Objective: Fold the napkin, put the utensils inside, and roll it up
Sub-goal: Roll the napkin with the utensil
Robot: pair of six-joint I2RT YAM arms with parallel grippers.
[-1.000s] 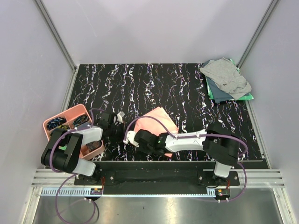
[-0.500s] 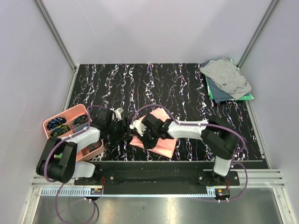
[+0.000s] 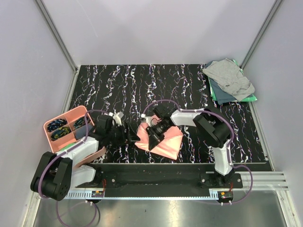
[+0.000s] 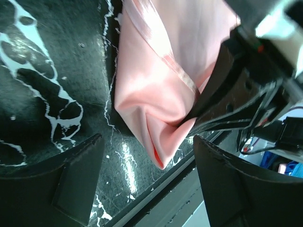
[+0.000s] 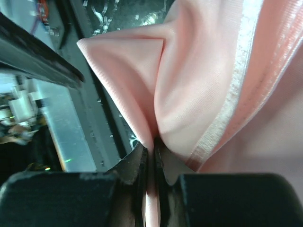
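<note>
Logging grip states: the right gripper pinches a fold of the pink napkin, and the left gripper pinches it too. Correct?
No. The right gripper pinches a fold of the pink napkin, but the left gripper stands open, its fingers either side of the napkin's corner, as the left wrist view shows.

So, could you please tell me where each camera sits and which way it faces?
Top external: above and behind the arms, looking down on the table; both arms show.
Left wrist: on the left arm, facing the napkin past its open left gripper.
Right wrist: on the right arm, close on the fold pinched by the right gripper.
Shared: both wrist views show the napkin and the right gripper.
</note>
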